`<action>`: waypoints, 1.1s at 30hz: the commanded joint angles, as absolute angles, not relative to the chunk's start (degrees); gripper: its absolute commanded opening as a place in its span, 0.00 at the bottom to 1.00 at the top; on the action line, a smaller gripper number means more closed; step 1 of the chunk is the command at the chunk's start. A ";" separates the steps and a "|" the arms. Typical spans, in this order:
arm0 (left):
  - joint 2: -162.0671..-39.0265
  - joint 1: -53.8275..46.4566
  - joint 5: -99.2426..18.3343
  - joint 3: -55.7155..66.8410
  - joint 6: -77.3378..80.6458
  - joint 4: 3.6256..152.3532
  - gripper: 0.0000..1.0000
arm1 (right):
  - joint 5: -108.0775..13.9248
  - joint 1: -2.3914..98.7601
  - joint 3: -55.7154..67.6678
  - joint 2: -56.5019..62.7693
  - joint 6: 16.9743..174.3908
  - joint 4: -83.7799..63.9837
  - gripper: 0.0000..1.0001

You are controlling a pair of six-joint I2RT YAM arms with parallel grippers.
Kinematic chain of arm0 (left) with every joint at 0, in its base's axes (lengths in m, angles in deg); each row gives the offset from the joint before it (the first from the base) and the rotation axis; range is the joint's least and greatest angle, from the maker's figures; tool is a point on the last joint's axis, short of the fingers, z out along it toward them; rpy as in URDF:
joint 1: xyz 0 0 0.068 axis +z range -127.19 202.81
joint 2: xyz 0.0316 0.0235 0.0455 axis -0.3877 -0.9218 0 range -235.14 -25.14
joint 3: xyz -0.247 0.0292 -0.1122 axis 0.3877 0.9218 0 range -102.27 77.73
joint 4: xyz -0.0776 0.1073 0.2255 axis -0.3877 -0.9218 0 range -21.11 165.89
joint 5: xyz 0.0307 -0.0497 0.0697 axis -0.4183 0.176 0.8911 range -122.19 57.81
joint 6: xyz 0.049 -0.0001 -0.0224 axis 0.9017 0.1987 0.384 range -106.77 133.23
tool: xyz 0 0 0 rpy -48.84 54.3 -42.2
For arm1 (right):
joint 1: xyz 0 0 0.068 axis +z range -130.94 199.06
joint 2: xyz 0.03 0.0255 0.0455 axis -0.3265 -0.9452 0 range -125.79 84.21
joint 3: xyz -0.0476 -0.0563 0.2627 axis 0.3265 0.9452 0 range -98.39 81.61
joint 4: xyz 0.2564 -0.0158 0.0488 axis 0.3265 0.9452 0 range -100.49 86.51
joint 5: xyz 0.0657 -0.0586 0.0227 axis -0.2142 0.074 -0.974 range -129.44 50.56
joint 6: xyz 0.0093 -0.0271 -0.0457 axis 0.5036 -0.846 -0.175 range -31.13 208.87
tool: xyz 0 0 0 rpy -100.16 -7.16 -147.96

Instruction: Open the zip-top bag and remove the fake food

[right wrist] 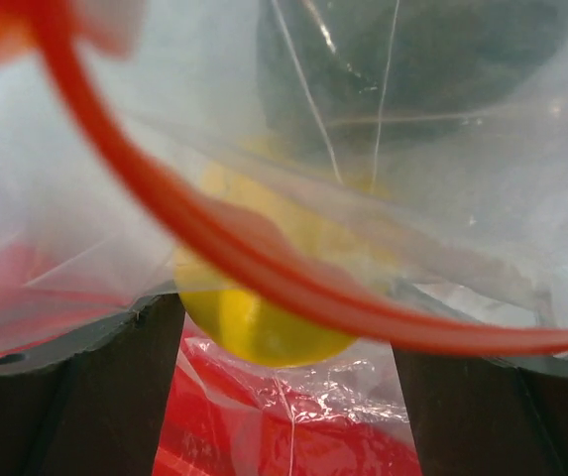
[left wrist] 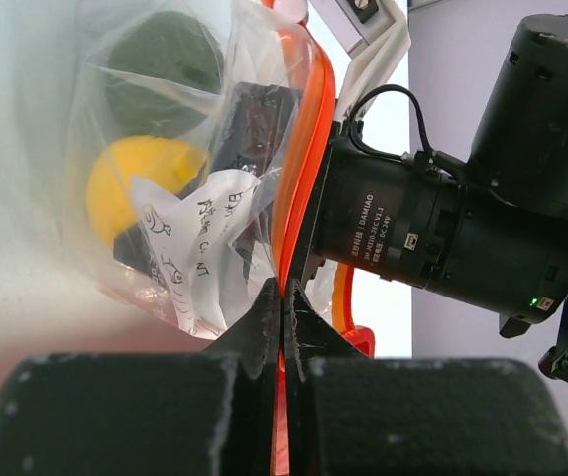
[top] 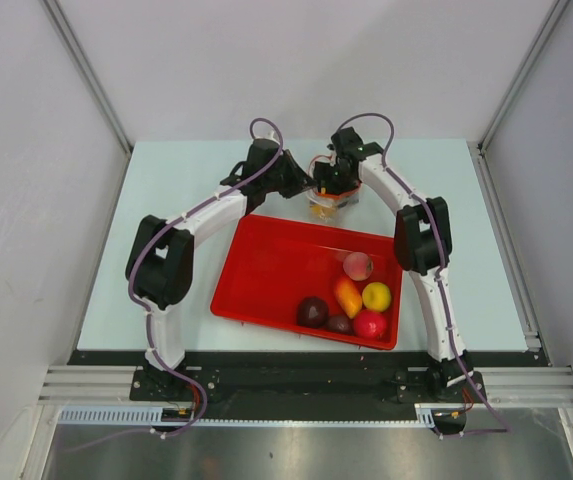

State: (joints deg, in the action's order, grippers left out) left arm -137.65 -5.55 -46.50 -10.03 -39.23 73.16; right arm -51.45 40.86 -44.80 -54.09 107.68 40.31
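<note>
The clear zip-top bag [top: 328, 206] hangs between both grippers just past the far edge of the red tray [top: 266, 270]. My left gripper [top: 301, 184] is shut on the bag's orange zip strip [left wrist: 303, 149], pinched at the fingertips [left wrist: 284, 297]. My right gripper [top: 334, 184] is open, its fingers spread inside the bag's mouth [right wrist: 284, 317]. A yellow toy food [right wrist: 254, 327] sits between and just beyond the fingers, with a dark green one [right wrist: 432, 59] behind it. Both show in the left wrist view, the yellow [left wrist: 135, 178] and the green [left wrist: 165, 69].
Several toy foods lie in the tray's near right corner: pink [top: 358, 265], orange [top: 347, 296], yellow [top: 376, 296], red [top: 369, 323] and maroon [top: 313, 311]. A paper label [left wrist: 204, 238] is inside the bag. The right arm's wrist [left wrist: 432, 238] is close beside the left gripper.
</note>
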 commanded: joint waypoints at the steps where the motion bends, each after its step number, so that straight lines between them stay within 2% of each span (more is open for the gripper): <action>1: -136.06 -5.57 -47.05 -10.51 -39.41 75.45 0.00 | -51.30 40.50 -48.38 -54.57 105.22 39.43 0.82; 4: -136.06 -5.57 -46.96 -10.51 -39.50 75.36 0.00 | -51.12 40.50 -49.08 -53.08 105.04 39.08 0.71; 5: -135.97 -5.57 -46.87 -10.60 -39.50 75.36 0.00 | -51.39 40.59 -49.08 -52.37 105.04 38.82 0.61; 7: -135.97 -5.57 -46.61 -10.60 -39.50 75.27 0.00 | -51.39 40.77 -49.08 -50.09 105.30 38.29 0.50; 9: -135.97 -5.57 -46.69 -10.60 -39.59 75.27 0.00 | -50.52 41.20 -49.61 -48.51 105.57 38.81 0.49; 10: -135.97 -5.57 -46.78 -10.60 -39.68 75.36 0.00 | -50.25 41.21 -49.96 -48.15 106.09 39.25 0.49; 11: -135.97 -5.57 -46.78 -10.51 -39.68 75.36 0.00 | -50.16 41.12 -50.31 -47.89 106.36 40.21 0.54; 13: -136.06 -5.57 -46.87 -10.42 -39.85 75.45 0.00 | -50.60 40.68 -50.40 -47.88 106.97 41.18 0.67; 14: -135.97 -5.57 -46.96 -10.42 -39.94 75.53 0.00 | -50.95 40.50 -50.31 -47.97 107.50 41.71 0.80; 15: -136.06 -5.57 -46.96 -10.42 -40.03 75.62 0.00 | -51.21 40.33 -50.23 -47.97 107.41 41.71 0.83; 19: -135.88 -5.66 -47.05 -10.07 -40.29 75.62 0.00 | -50.78 40.68 -51.45 -48.76 106.89 41.27 0.85; 22: -135.62 -5.66 -47.05 -9.90 -40.38 75.71 0.00 | -51.48 40.68 -53.82 -50.34 106.97 41.53 0.79; 23: -135.53 -5.66 -47.13 -9.81 -40.29 75.62 0.00 | -51.30 40.77 -54.35 -51.04 107.06 41.80 0.72; 25: -135.53 -5.66 -47.31 -9.81 -40.12 75.36 0.00 | -51.74 40.77 -54.71 -51.49 107.41 41.63 0.67; 29: -135.88 -5.66 -47.40 -10.07 -40.12 75.53 0.00 | -52.62 41.29 -53.66 -52.01 107.41 41.36 0.79; 33: -136.32 -5.66 -47.75 -10.51 -40.38 75.45 0.00 | -52.18 41.91 -51.02 -53.15 107.32 40.66 0.81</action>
State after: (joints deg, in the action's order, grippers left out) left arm -137.21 -5.35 -47.20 -10.01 -40.30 76.49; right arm -49.85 40.20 -50.90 -52.31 106.80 42.30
